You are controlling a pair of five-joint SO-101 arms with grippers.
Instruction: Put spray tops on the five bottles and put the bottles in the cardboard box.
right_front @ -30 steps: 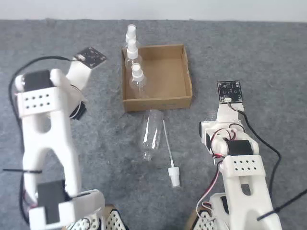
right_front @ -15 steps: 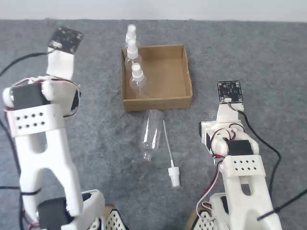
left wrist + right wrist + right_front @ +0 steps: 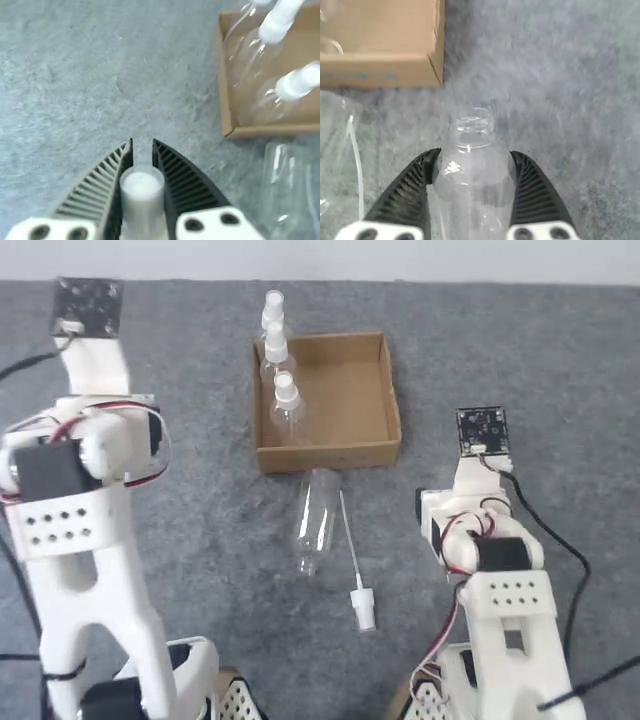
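The left gripper point(image 3: 141, 145) is clenched on a white plastic spray top point(image 3: 141, 187). Three capped clear bottles point(image 3: 285, 405) stand at the left wall of the brown cardboard box point(image 3: 385, 390). The right gripper point(image 3: 474, 154) grasps an uncapped clear plastic bottle point(image 3: 472, 172) near the box's corner.

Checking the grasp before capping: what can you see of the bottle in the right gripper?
The bottle is clear plastic and looks empty, with an open threaded neck and nothing fitted on it. It sits in the right gripper, whose black ribbed fingers press its body from both sides below the shoulder. The neck points out past the fingertips over the grey carpet, not far from a corner of the cardboard box.
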